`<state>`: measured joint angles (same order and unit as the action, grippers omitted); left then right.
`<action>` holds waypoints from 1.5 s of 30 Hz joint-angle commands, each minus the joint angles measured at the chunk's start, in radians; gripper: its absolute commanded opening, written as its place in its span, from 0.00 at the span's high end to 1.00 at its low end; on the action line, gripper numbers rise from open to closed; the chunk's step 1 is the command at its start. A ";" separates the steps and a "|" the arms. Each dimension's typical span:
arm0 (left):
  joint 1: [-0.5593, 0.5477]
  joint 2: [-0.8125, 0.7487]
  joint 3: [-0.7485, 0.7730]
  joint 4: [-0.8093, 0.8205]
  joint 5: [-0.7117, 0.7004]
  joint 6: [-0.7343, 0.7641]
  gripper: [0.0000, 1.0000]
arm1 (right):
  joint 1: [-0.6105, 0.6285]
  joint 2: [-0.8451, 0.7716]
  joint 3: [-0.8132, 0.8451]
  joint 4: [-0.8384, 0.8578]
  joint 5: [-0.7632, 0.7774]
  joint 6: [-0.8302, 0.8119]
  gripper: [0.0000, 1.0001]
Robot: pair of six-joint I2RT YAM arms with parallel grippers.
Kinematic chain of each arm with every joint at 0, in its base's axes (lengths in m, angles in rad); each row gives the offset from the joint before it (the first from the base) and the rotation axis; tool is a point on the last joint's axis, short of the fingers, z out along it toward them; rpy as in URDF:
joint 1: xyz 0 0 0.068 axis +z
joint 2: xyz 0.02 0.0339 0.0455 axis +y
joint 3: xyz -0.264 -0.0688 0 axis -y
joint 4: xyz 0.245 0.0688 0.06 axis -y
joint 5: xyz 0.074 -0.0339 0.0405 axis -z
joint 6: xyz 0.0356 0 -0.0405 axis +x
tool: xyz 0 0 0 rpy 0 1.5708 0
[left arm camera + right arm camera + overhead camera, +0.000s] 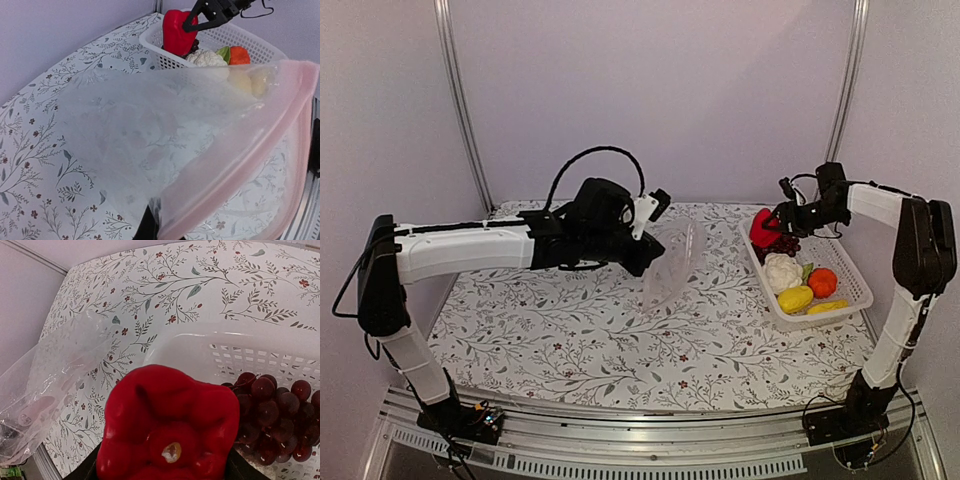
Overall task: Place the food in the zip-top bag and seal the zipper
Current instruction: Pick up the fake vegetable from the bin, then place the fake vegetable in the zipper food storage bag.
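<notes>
Your left gripper [648,250] was pinched tight on the zip-top bag [675,265], holding it up off the table [570,340] with its mouth open (the pinkish zipper [235,175] plainly unsealed). Your right gripper [772,222] had its fingers closed around the red pepper [761,229], raised just above the far corner of the basket [855,290]. No food lay in the bag. The grape bunch [786,244], cauliflower [782,270], lemon-like piece [795,298], orange piece [822,282] and banana [828,306] sat in the basket. I'd judge you were on the first of six pieces, with sealing left.
</notes>
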<state>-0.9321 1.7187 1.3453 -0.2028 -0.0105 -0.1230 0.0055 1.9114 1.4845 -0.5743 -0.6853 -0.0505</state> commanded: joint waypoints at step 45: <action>0.122 0.233 0.315 0.220 0.248 -0.541 1.00 | 0.479 -0.335 0.110 0.030 0.216 -0.182 0.55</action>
<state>-0.7975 2.0121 1.6852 -0.0479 0.2005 -0.6827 0.4900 1.5269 1.5558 -0.5732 -0.6365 -0.2230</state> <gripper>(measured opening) 0.004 0.613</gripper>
